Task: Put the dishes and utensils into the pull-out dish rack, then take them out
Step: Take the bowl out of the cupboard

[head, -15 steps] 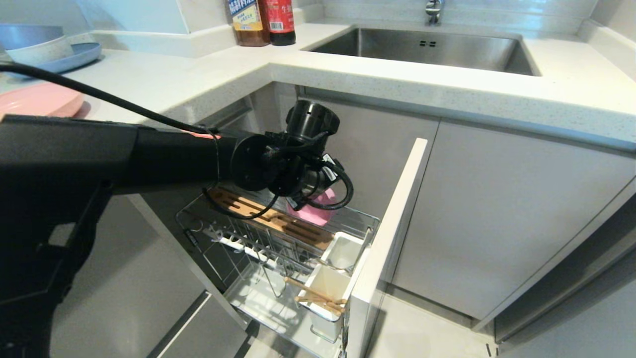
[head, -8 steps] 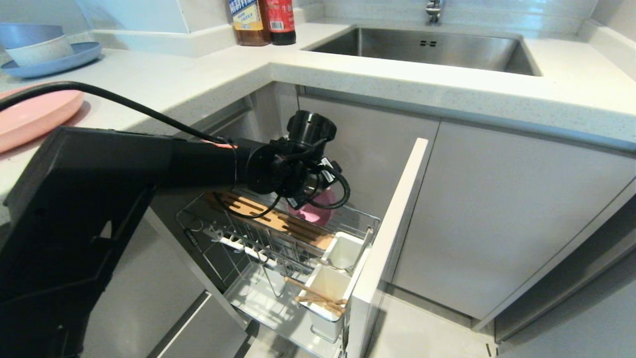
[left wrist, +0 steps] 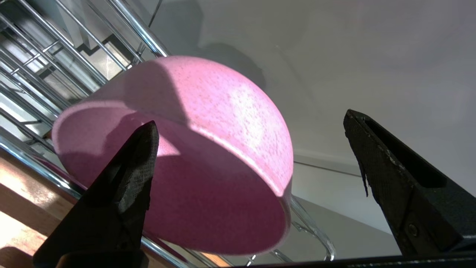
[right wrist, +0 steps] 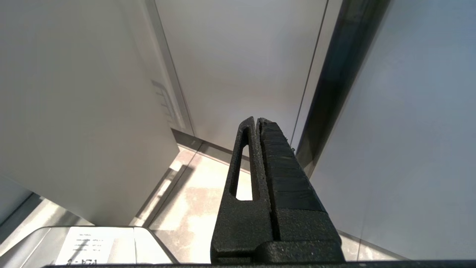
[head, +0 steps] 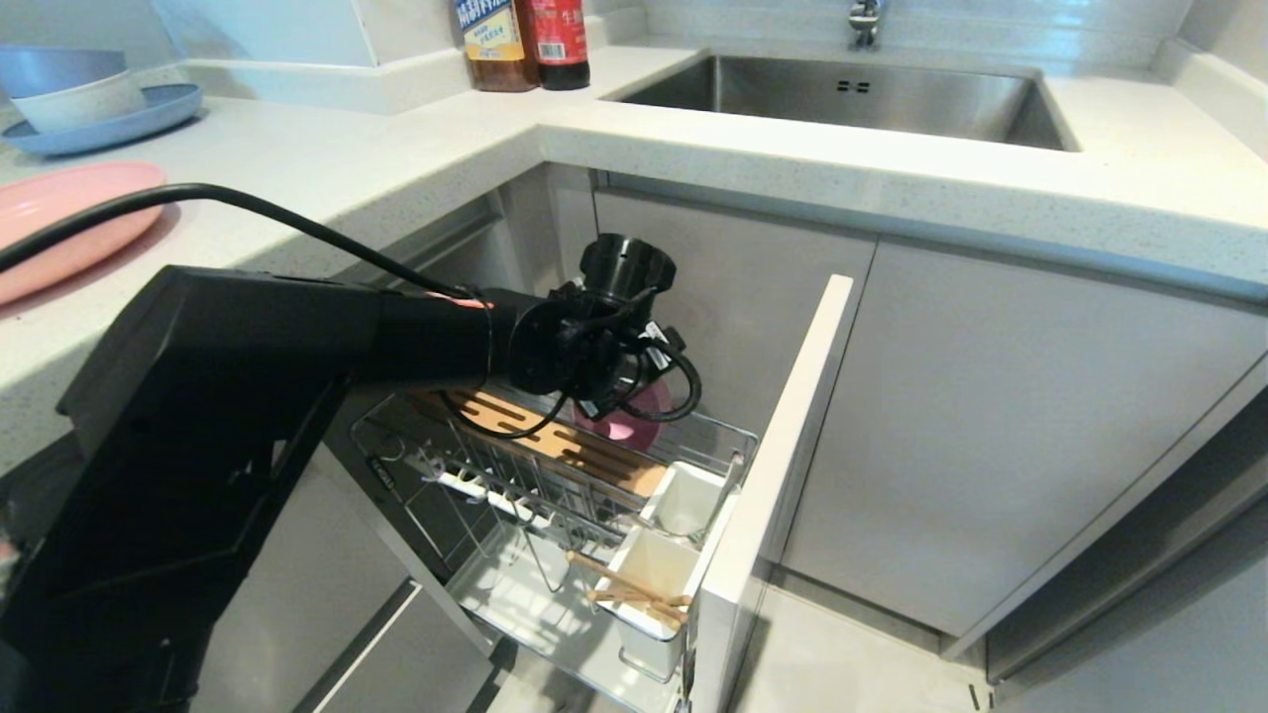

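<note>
The pull-out dish rack [head: 466, 463] stands drawn out of the corner cabinet. A pink bowl [head: 624, 428] lies tilted on the wires at its far end, close up in the left wrist view [left wrist: 208, 111]. My left gripper [left wrist: 249, 119] is open around the bowl: one finger [left wrist: 130, 175] lies across its mouth, the other [left wrist: 386, 160] stands well clear of it. The wooden chopsticks [head: 634, 592] lie in the nearest white cup. A slim silver fork [head: 731, 477] leans by the second cup. The pink plate [head: 59, 218] sits on the counter at left. My right gripper [right wrist: 256, 120] is shut, empty and parked low.
The rack's pale front panel [head: 783, 446] juts out toward me. A blue plate with stacked bowls [head: 94, 104] sits at the counter's back left, two bottles [head: 525, 45] stand by the sink [head: 852, 94]. The left arm's cable [head: 248, 203] loops over the counter edge.
My left arm has dropped lower and uncovered the pink plate; its wrist has sunk a little toward the rack. The bowl lies where it was.
</note>
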